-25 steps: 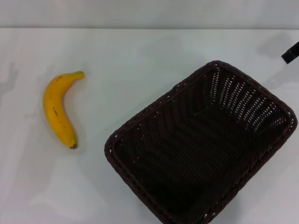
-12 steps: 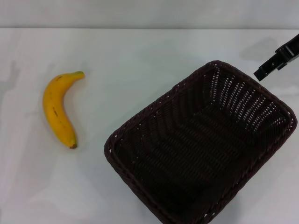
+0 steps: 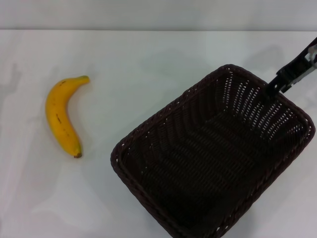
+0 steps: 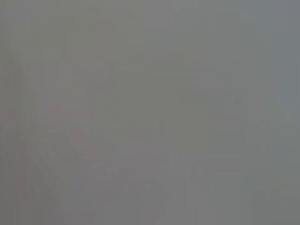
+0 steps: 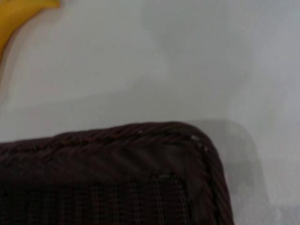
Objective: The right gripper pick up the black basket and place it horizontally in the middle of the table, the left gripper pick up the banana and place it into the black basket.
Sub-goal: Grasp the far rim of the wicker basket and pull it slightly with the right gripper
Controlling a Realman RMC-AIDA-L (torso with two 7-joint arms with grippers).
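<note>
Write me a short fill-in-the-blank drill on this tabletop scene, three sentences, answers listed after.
1. The right pincer hangs at the far right rim of the black ____.
2. The banana lies on the white table, to the ____ of the black basket.
3. Inside, the black basket holds ____.

Missing words: basket; left; nothing

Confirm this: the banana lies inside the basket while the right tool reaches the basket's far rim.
Wrong. The head view shows the banana lying on the table, apart from the basket. The right tool does reach the basket's far rim.
</note>
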